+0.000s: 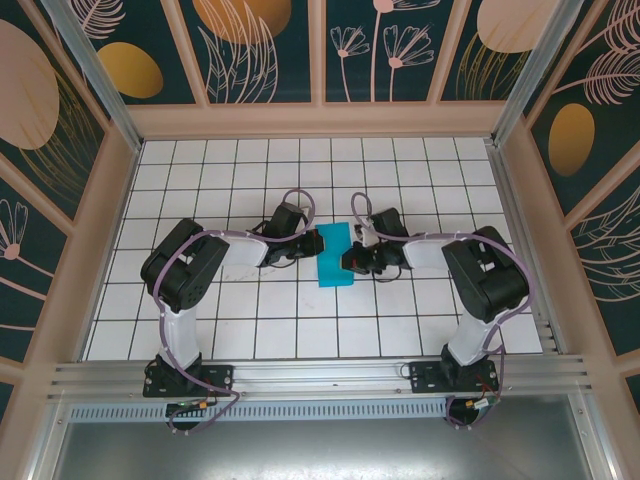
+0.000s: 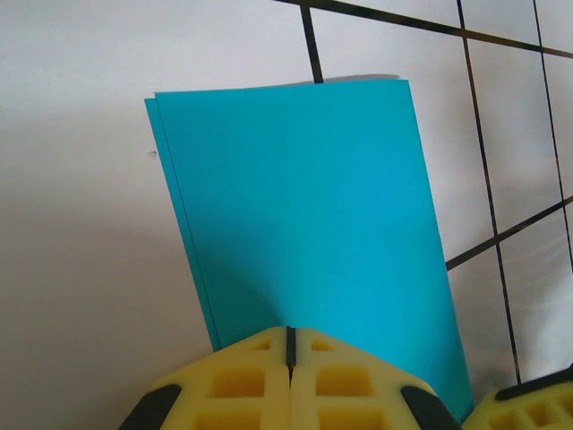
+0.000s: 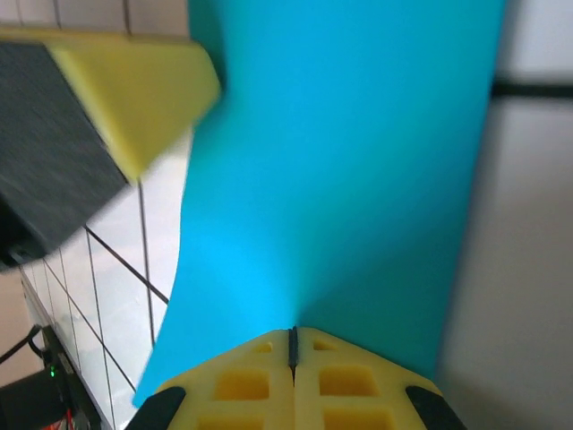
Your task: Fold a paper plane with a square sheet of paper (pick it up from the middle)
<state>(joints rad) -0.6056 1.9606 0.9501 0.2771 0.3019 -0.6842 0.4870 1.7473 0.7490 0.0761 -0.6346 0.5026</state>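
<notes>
Evidently at the first-crease stage, the square sheet of paper [image 1: 335,255] lies doubled over at mid-table; left gripper [image 2: 289,339] and right gripper [image 3: 293,339] meet its opposite edges, jaws fully closed, pinching or pressing unclear; next, corner folds need one tip anchoring.

You have a left arm [image 1: 180,275] and right arm [image 1: 487,275] of black joint housings over white lower links, lilac cables [image 1: 232,235] looping along them, while left pincer [image 2: 289,339] and right pincer [image 3: 293,336] carry yellow fingers [image 2: 242,381] with square pockets and black corners.
</notes>
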